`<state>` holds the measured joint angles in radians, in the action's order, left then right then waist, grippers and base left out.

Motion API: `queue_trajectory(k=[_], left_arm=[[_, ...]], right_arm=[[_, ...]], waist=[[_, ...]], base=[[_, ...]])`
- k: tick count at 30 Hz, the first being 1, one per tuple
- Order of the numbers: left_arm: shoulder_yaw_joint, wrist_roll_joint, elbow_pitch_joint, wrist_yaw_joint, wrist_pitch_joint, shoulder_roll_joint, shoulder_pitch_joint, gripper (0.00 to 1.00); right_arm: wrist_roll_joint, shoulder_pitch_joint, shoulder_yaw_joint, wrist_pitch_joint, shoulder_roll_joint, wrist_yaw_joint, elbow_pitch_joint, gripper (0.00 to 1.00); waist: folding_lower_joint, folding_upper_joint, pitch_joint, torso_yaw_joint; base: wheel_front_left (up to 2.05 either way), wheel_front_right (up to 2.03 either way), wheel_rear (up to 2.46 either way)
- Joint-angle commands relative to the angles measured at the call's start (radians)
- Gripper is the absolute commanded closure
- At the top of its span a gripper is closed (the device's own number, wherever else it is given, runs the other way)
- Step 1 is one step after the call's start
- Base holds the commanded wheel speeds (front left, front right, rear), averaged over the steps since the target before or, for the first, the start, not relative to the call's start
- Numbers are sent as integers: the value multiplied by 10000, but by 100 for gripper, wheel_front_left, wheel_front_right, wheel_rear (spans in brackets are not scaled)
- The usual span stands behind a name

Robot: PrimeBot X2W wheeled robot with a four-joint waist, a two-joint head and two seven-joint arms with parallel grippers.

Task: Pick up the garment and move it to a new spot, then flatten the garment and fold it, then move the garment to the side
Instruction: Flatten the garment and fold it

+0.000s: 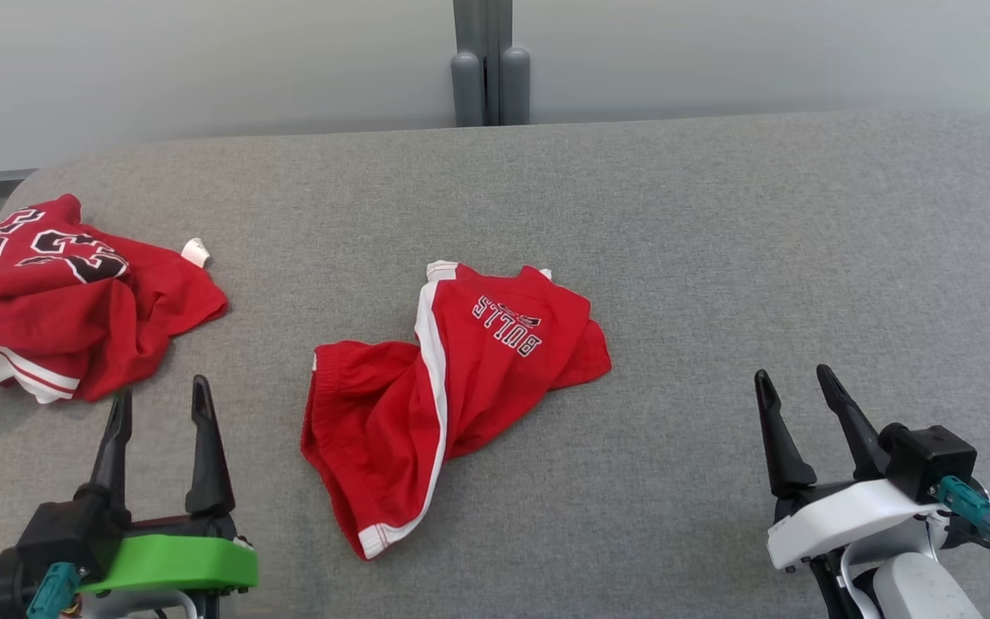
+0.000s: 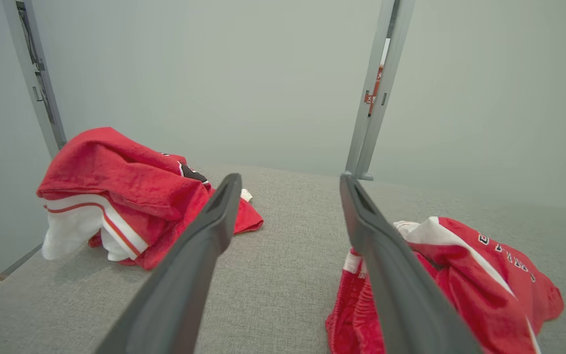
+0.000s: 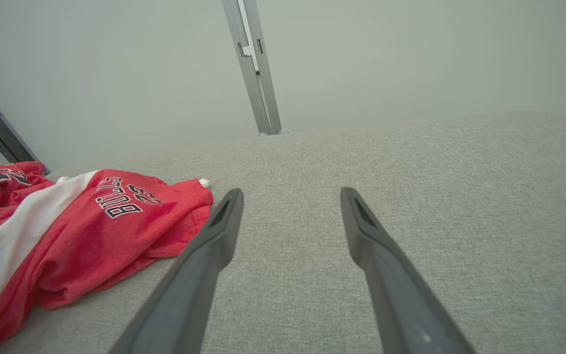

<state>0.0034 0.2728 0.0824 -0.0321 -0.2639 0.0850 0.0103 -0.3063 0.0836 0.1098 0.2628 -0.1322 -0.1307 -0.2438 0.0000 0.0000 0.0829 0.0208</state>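
Observation:
A crumpled pair of red shorts with a white side stripe and "BULLS" lettering, the garment (image 1: 452,378), lies in the middle of the grey table (image 1: 718,258). My left gripper (image 1: 161,400) stands open at the lower left, empty, to the left of the garment and apart from it. In the left wrist view the garment (image 2: 479,280) lies just right of the left gripper (image 2: 290,179). At the lower right my right gripper (image 1: 791,378) is open and empty, well clear of the cloth. The right wrist view has the garment (image 3: 81,231) left of the right gripper (image 3: 290,191).
A second red jersey with white trim (image 1: 48,301) lies bunched at the table's left edge, just beyond my left gripper; it is also in the left wrist view (image 2: 126,196). A grey post (image 1: 488,64) rises behind the table's far edge against a pale wall.

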Motion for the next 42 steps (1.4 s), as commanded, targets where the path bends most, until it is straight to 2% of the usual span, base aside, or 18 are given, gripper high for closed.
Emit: queue_trajectory(k=[1, 8, 12, 18, 23, 32, 38, 42], left_arm=[[143, -253, 57, -52, -7, -38, 46, 0], [576, -719, 324, -386, -7, -207, 142, 0], [599, -852, 390, -481, -7, -267, 253, 0], [354, -945, 549, -591, -7, -335, 546, 0], [-67, -700, 664, -557, -7, -342, 737, 0], [-719, -327, 818, -325, -7, -342, 966, 0], [-859, -211, 843, -233, -7, -343, 1025, 0], [-904, -169, 861, -179, -7, -342, 1006, 0]], right_arm=[[-6, -126, -11, 30, -10, -1, -16, 0], [8, 32, 127, 30, -79, -1, -99, 0], [-25, 561, 604, 30, -312, -1, -273, 0], [-103, 2278, 1871, 29, -815, -1, -1031, 0], [-296, 3978, 3153, -203, -984, -1, -1833, 0], [-1309, 6107, 5704, -671, -501, 1, -3460, 0], [-2298, 6470, 6636, -917, 7, -1, -4605, 0], [-2796, 6533, 6888, -1326, 271, -1, -5509, 0]], waist=[[0, 0, 2, -6], [0, 0, 59, 69], [0, 0, 167, 265], [0, 0, 492, 844], [0, 0, 763, 1414], [0, 0, 1065, 2220], [0, 0, 1124, 2357], [0, 0, 1089, 2359]], base=[[0, 0, 0], [0, 0, 0], [0, 0, 0], [0, 0, 0], [0, 0, 0], [0, 0, 0], [0, 0, 0], [0, 0, 0]])
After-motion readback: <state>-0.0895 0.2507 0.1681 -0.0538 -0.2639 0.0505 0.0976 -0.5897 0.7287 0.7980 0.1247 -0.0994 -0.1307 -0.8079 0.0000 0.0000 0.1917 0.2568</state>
